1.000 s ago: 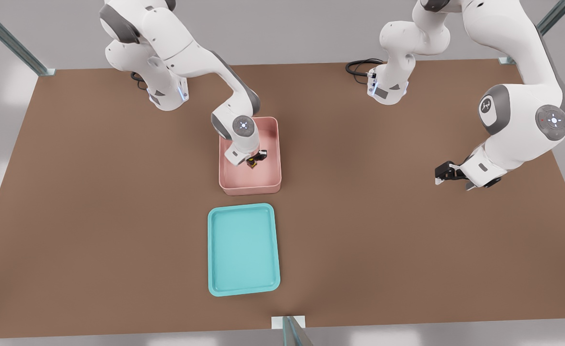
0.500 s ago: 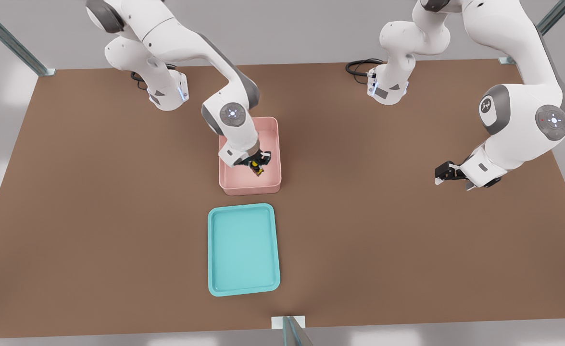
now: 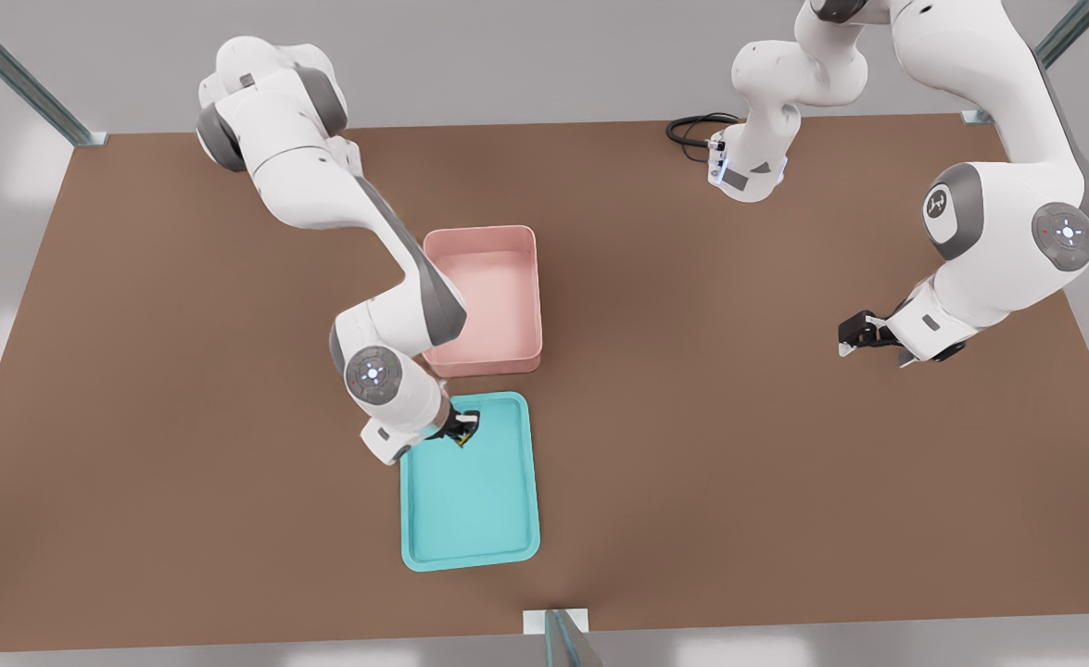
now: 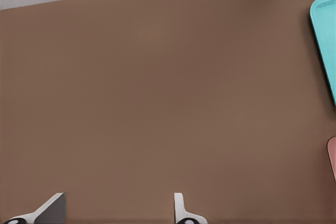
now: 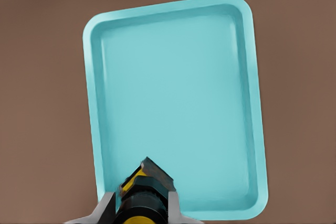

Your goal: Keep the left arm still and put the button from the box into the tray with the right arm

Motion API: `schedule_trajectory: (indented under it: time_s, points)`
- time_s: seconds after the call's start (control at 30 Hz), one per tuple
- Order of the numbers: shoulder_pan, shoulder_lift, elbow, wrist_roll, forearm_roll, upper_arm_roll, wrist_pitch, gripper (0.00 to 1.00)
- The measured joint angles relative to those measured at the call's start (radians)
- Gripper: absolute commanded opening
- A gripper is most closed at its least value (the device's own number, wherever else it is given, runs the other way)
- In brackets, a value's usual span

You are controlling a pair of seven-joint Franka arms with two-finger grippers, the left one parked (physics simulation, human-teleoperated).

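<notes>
The right arm (image 3: 359, 222) is stretched out over the brown bench (image 3: 785, 482), and its hand (image 3: 463, 431) is held above the far end of the turquoise tray (image 3: 516, 519), close to the corner on the front view's left. The hand is clamped on the button (image 3: 462, 437), which is carried clear of the tray floor. In the right wrist view the button (image 5: 142, 203) is seen between the two fingers (image 5: 107, 208), its yellow cap and black body both showing, with the tray (image 5: 173, 98) spread out below it. The pink box (image 3: 498, 278) is set just beyond the tray's far end, a narrow strip of bench being left between the two. Nothing is seen inside the box.
</notes>
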State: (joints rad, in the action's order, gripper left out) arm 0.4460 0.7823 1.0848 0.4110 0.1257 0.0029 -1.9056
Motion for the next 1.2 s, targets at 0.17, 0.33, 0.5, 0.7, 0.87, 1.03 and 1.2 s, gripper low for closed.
schedule_trajectory:
  time_s: [0.17, 0.33, 0.5, 0.7, 0.87, 1.03, 1.2]
  points:
    - [0.010, 0.121, -0.095, -0.122, -0.001, -0.025, -0.050, 0.43]
    - [0.007, 0.167, -0.121, -0.229, -0.005, -0.046, -0.126, 0.85]
    - [0.021, -0.023, -0.114, -0.274, -0.006, -0.025, -0.008, 1.00]
    - [-0.249, -0.303, -0.024, -0.292, -0.037, -0.279, 0.375, 1.00]
    - [-0.326, -0.683, 0.562, -0.358, -0.079, -0.274, 0.344, 1.00]
    - [-0.134, -0.598, 0.512, -0.388, -0.093, -0.254, 0.333, 1.00]
    - [-0.170, -0.578, 0.504, -0.410, -0.091, -0.266, 0.341, 1.00]
